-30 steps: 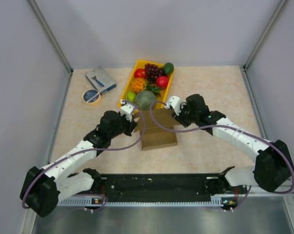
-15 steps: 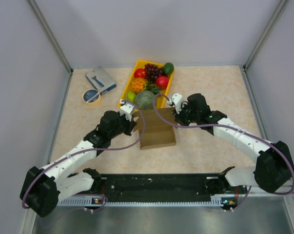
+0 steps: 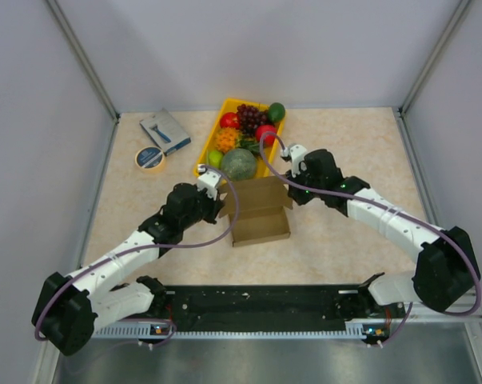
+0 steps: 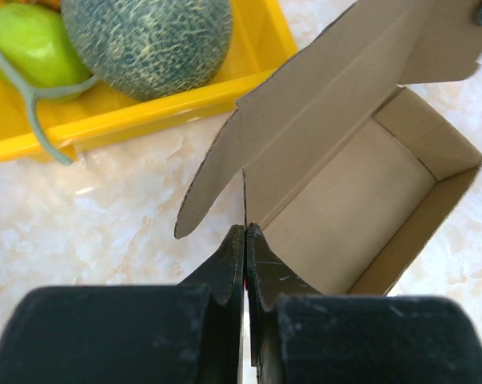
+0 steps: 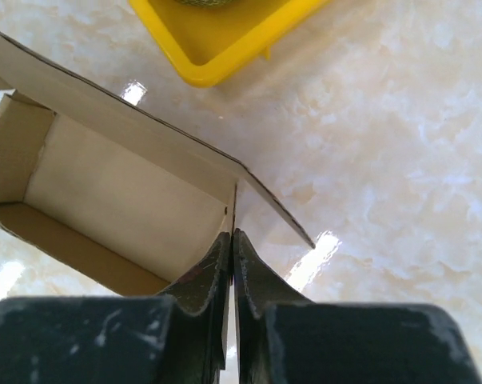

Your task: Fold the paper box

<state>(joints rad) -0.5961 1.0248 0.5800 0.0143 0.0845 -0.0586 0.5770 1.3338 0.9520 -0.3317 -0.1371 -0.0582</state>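
The paper box [image 3: 259, 212] lies open-topped in the middle of the table, brown cardboard with its lid flap standing up at the far side. My left gripper [image 3: 219, 206] is shut on the left side of the box's raised lid. In the left wrist view the jaws [image 4: 245, 228] pinch that thin cardboard edge, with the box's inside [image 4: 344, 208] to the right of them. My right gripper [image 3: 288, 194] is shut on the lid's right side. In the right wrist view its jaws [image 5: 233, 234] clamp the lid's side edge, with the box's hollow [image 5: 121, 192] to the left and a side flap sticking out to the right.
A yellow tray [image 3: 211, 144] of fruit stands just behind the box, a green melon [image 3: 238, 164] at its near end. The tray's rim [image 4: 145, 112] shows close in the left wrist view, and its corner [image 5: 217, 48] in the right wrist view. A tape roll [image 3: 150, 158] and a blue-grey box [image 3: 165, 131] lie at the back left.
My right gripper has moved away from me toward the tray and closed on the right side of the box's lid. The left arm keeps its grip and has not moved.
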